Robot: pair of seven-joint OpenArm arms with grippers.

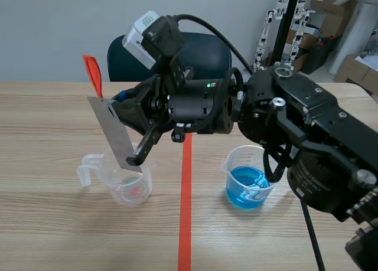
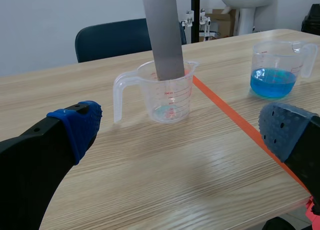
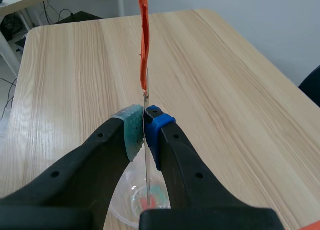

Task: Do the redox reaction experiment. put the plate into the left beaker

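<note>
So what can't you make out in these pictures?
Left wrist view: the plate loses its top at the edge.
Right wrist view: the plate is edge-on, a mere line; the right gripper hides most of the left beaker.
The reddish patch on that beaker's bottom: too blurred to identify.
Scene view: the right arm covers part of the right beaker.

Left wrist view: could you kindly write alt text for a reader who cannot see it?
A grey plate hangs with its lower end in the mouth of a clear beaker on a wooden table. The open left gripper faces it; a beaker of blue liquid stands apart.
</note>
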